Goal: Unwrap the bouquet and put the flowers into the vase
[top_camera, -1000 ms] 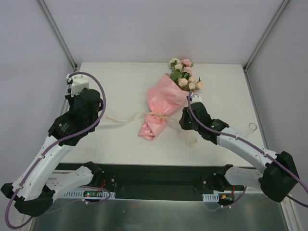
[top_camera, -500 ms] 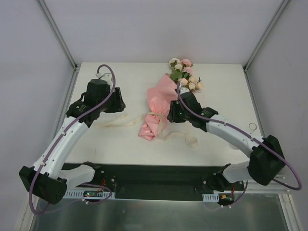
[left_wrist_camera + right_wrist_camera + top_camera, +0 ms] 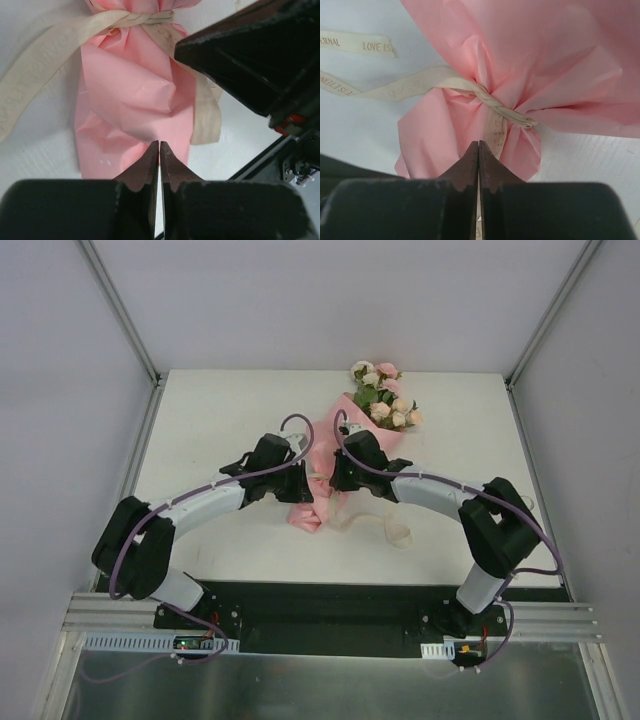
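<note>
The bouquet [image 3: 322,508] lies mid-table, a pink paper cone tied at the waist with a cream ribbon [image 3: 485,97]. The flowers [image 3: 383,395] stick out of its far end. My left gripper [image 3: 300,478] is at the left of the tied waist, and its shut tips [image 3: 159,143] hover over the cone's crumpled lower end [image 3: 135,100]. My right gripper [image 3: 335,475] is at the waist's right side. Its tips [image 3: 478,142] are shut just below the ribbon knot, with nothing visible between them. The vase is hidden behind the right arm's elbow.
A loose cream ribbon tail [image 3: 390,528] trails toward the near right of the bouquet. Another printed tail [image 3: 365,46] lies flat on the white table [image 3: 220,410]. The right gripper's black body [image 3: 250,55] crowds the left wrist view. Grey walls enclose the table.
Both arms swung in from the sides and met at the bouquet's tied waist. Each gripper was wider midway and is shut now. The left ribbon tail is now covered by the left arm.
</note>
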### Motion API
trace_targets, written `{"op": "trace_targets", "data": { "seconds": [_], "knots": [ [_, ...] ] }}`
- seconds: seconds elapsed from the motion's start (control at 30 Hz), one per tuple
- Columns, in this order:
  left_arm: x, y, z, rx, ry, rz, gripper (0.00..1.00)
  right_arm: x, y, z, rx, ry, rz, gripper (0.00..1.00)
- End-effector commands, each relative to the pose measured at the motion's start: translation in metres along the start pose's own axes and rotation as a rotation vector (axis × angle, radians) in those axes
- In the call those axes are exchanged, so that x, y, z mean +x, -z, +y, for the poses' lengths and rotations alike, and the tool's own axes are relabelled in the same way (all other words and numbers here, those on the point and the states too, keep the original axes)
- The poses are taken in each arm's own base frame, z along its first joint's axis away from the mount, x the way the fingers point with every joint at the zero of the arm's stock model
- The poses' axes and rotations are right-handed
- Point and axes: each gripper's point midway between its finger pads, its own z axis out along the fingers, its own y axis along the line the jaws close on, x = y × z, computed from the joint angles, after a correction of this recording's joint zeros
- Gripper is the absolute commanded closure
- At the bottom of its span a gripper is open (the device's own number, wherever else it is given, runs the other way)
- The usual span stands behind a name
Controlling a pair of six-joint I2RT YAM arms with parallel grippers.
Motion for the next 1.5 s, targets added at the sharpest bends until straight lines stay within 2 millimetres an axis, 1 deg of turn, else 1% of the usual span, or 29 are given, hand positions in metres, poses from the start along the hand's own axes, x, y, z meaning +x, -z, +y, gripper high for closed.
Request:
{"op": "trace_targets", "data": {
  "seconds": [0.0, 0.03, 0.07, 0.17, 0.23, 0.27, 0.3, 0.37, 0.47, 0.5, 0.53, 0.57, 0.6, 0.67, 0.7, 0.8, 0.83, 0.9, 0.93, 0.97, 1.0, 1.03, 1.13, 1.17, 1.23, 1.27, 1.3, 1.37, 1.47],
  "knots": [
    [-0.016, -0.020, -0.020, 0.118, 0.003, -0.065, 0.99, -0.007, 0.001, 0.018, -0.079, 0.003, -0.067, 0.99],
    [-0.015, -0.020, -0.021, 0.123, 0.001, -0.068, 0.99, -0.007, 0.002, 0.015, -0.052, 0.007, -0.074, 0.99],
    [-0.017, -0.019, -0.023, 0.129, -0.005, -0.077, 0.99, 0.000, 0.001, 0.012, -0.038, -0.007, -0.047, 0.99],
    [-0.020, -0.011, -0.030, 0.131, -0.022, -0.110, 0.97, 0.013, -0.004, 0.003, -0.001, -0.051, 0.003, 0.99],
    [-0.022, -0.004, -0.036, 0.138, -0.023, -0.135, 0.89, 0.019, -0.007, 0.004, -0.006, -0.070, 0.015, 0.99],
    [-0.023, -0.001, -0.037, 0.135, -0.023, -0.148, 0.84, 0.024, -0.008, 0.002, -0.003, -0.076, 0.025, 0.99],
    [-0.026, 0.002, -0.037, 0.129, -0.019, -0.175, 0.75, 0.027, -0.009, 0.002, -0.007, -0.086, 0.031, 0.99],
    [-0.027, 0.002, -0.034, 0.116, -0.011, -0.188, 0.72, 0.029, -0.009, 0.000, 0.001, -0.083, 0.033, 0.99],
    [-0.024, -0.013, -0.027, 0.088, 0.013, -0.154, 0.85, 0.023, -0.004, 0.001, -0.001, -0.067, 0.014, 0.99],
    [-0.019, -0.024, -0.020, 0.072, 0.031, -0.131, 0.90, 0.019, -0.003, -0.004, 0.025, -0.064, -0.010, 0.99],
    [-0.017, -0.030, -0.016, 0.059, 0.040, -0.122, 0.97, 0.012, 0.002, -0.003, 0.024, -0.054, -0.035, 0.99],
    [-0.013, -0.035, -0.011, 0.042, 0.049, -0.108, 0.99, 0.007, 0.005, -0.004, 0.030, -0.053, -0.052, 0.99],
    [-0.006, -0.044, -0.003, 0.020, 0.065, -0.086, 1.00, 0.000, 0.008, -0.004, 0.037, -0.050, -0.076, 0.99],
    [-0.001, -0.049, 0.004, 0.006, 0.072, -0.081, 1.00, -0.014, 0.016, -0.005, 0.041, -0.061, -0.115, 0.98],
    [0.004, -0.050, 0.007, 0.002, 0.077, -0.073, 1.00, -0.021, 0.018, -0.007, 0.052, -0.071, -0.134, 0.98],
    [0.005, -0.047, 0.005, 0.014, 0.070, -0.088, 1.00, -0.036, 0.020, -0.011, 0.091, -0.157, -0.153, 0.96],
    [0.006, -0.047, 0.007, 0.011, 0.072, -0.088, 1.00, -0.036, 0.017, -0.015, 0.113, -0.198, -0.125, 0.96],
    [0.011, -0.050, 0.008, 0.017, 0.075, -0.075, 1.00, -0.039, 0.012, -0.012, 0.117, -0.306, -0.107, 0.96],
    [0.011, -0.050, 0.007, 0.022, 0.074, -0.073, 1.00, -0.032, 0.006, -0.015, 0.141, -0.332, -0.066, 0.96],
    [0.012, -0.051, 0.007, 0.025, 0.076, -0.069, 1.00, -0.039, 0.004, -0.009, 0.129, -0.361, -0.070, 0.96],
    [0.011, -0.050, 0.013, 0.004, 0.091, -0.083, 1.00, -0.042, 0.003, -0.009, 0.141, -0.378, -0.072, 0.96],
    [0.011, -0.049, 0.014, -0.001, 0.093, -0.094, 1.00, -0.033, -0.001, -0.014, 0.175, -0.393, -0.040, 0.96],
    [0.012, -0.047, 0.014, 0.005, 0.090, -0.104, 1.00, -0.027, -0.008, -0.013, 0.151, -0.427, 0.004, 0.94],
    [0.014, -0.049, 0.014, 0.013, 0.090, -0.097, 1.00, -0.025, -0.009, -0.013, 0.145, -0.423, 0.013, 0.93],
    [0.015, -0.050, 0.014, 0.017, 0.091, -0.089, 1.00, -0.021, -0.011, -0.009, 0.112, -0.352, 0.037, 0.91],
    [0.015, -0.051, 0.013, 0.018, 0.091, -0.088, 1.00, -0.020, -0.012, -0.010, 0.109, -0.317, 0.041, 0.88],
    [0.014, -0.051, 0.012, 0.021, 0.089, -0.086, 1.00, -0.018, -0.013, -0.011, 0.108, -0.271, 0.047, 0.87],
    [0.015, -0.052, 0.013, 0.020, 0.090, -0.083, 1.00, -0.012, -0.015, -0.018, 0.114, -0.138, 0.068, 0.87],
    [0.016, -0.053, 0.014, 0.018, 0.087, -0.080, 1.00, -0.012, -0.014, -0.029, 0.143, 0.048, 0.061, 0.77]
  ]
}}
